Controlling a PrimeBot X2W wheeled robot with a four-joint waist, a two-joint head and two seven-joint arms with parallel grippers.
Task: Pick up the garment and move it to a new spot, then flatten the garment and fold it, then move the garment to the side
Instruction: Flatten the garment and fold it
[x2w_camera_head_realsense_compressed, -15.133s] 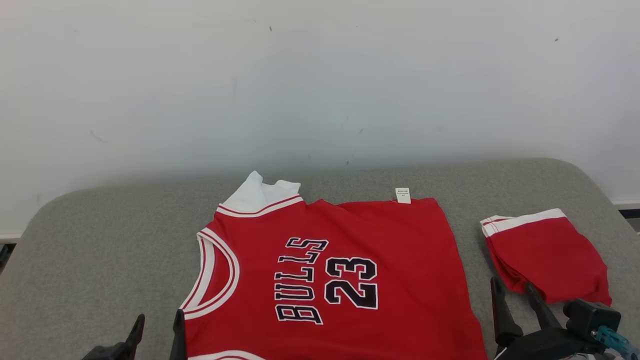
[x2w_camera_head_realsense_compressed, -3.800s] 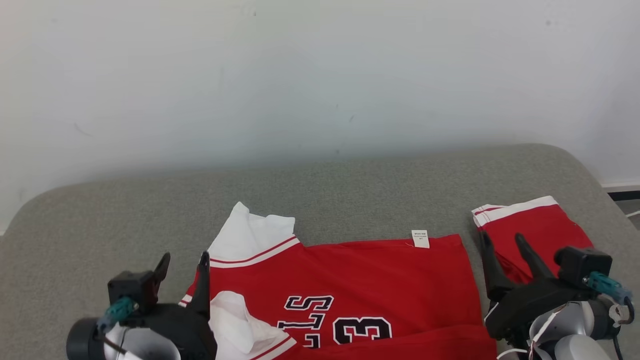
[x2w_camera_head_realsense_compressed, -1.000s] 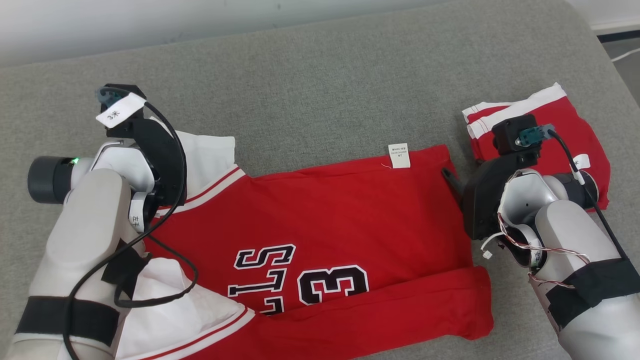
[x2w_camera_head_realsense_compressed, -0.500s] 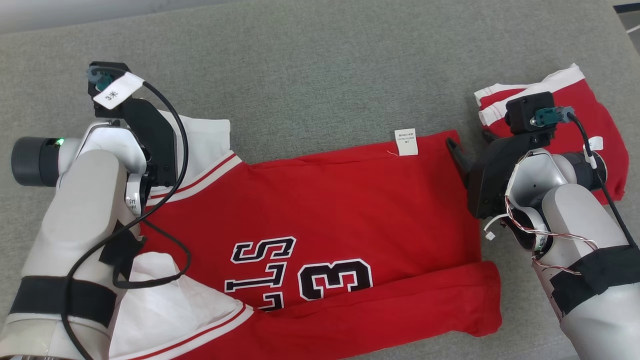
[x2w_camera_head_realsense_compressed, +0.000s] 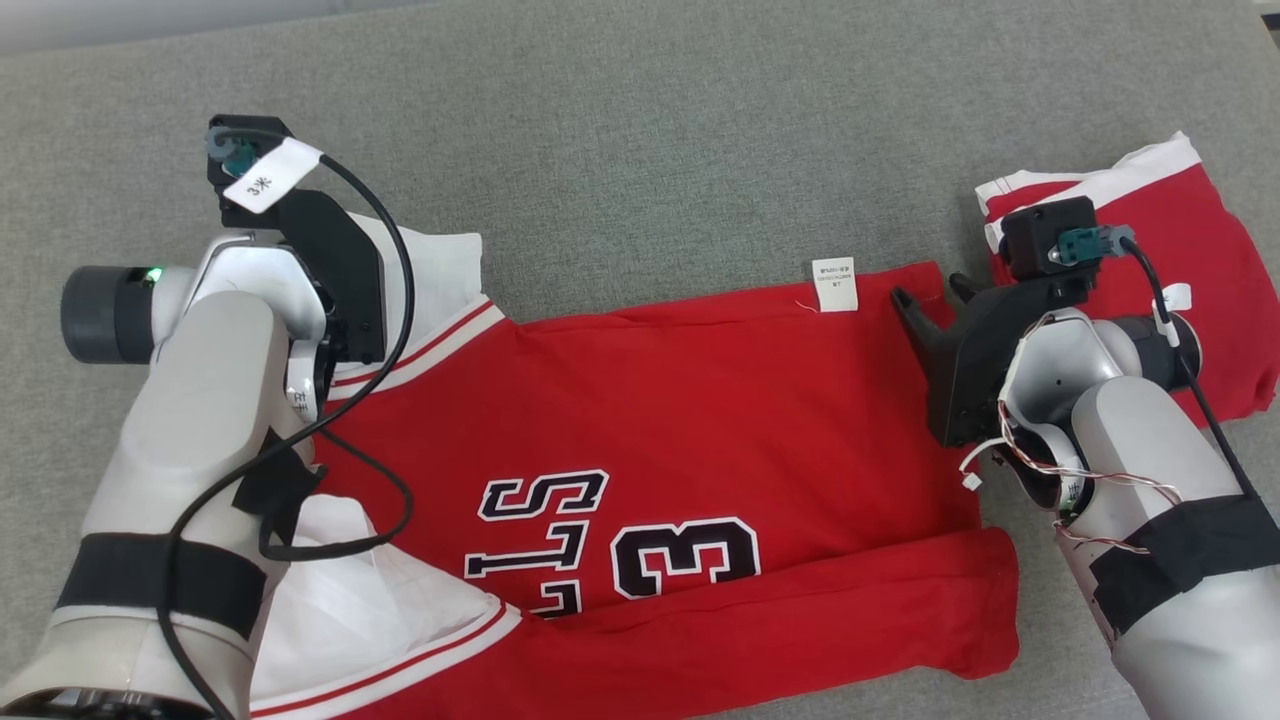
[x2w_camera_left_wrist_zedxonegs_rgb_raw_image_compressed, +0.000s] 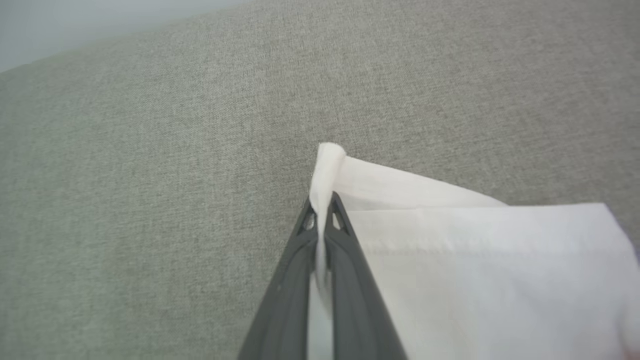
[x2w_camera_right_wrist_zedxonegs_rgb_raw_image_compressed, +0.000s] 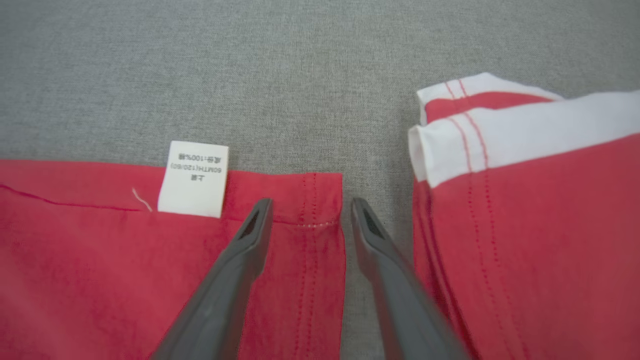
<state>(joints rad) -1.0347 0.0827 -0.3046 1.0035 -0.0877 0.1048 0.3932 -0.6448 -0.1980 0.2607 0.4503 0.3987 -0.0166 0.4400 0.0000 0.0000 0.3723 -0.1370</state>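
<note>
The red sleeveless jersey (x2w_camera_head_realsense_compressed: 700, 400) lies crosswise on the grey woven table (x2w_camera_head_realsense_compressed: 650, 150), shoulders leftward. The left hand (x2w_camera_left_wrist_zedxonegs_rgb_raw_image_compressed: 321, 215) pinches its white edge. The right hand (x2w_camera_right_wrist_zedxonegs_rgb_raw_image_compressed: 311, 205) is spread.

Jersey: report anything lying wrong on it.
The jersey is not flat. Its near edge is rolled over onto the front, covering part of the lettering, and white lining shows at its left end. The left gripper is shut on the far strap.
</note>
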